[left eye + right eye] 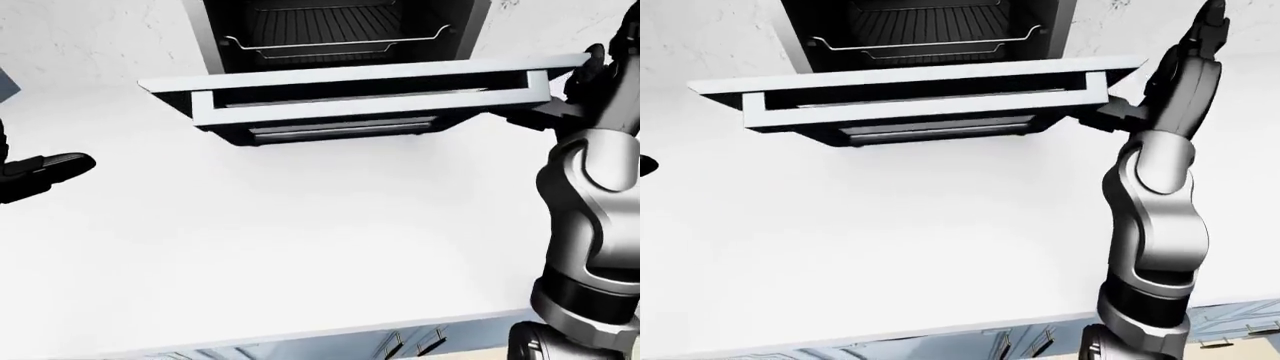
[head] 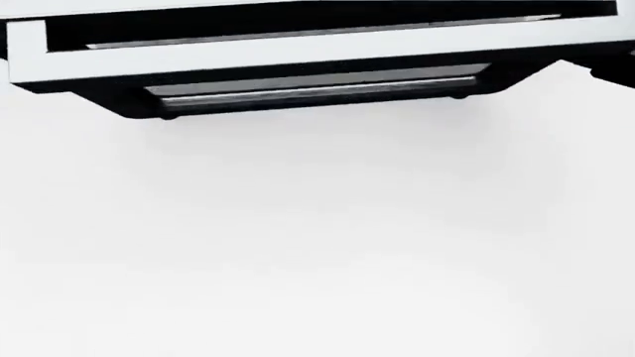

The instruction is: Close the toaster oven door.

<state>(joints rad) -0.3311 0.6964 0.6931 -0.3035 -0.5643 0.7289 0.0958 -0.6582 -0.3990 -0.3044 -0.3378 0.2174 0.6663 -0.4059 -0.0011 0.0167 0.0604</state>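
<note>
Left-eye view: the toaster oven sits at twelve o'clock on a white counter. Its door hangs partly open, tilted up, with the wire rack visible inside. My left hand is at nine o'clock, well apart from the door, fingers loosely extended and holding nothing. My right hand is at two o'clock, just beside the door's right end.

Head view: the open door's outer face and white handle bar span twelve o'clock above bare counter.

Right-eye view: my right hand stands upright at two o'clock, fingers straight and spread, gripping nothing, one finger reaching under the door's corner.
</note>
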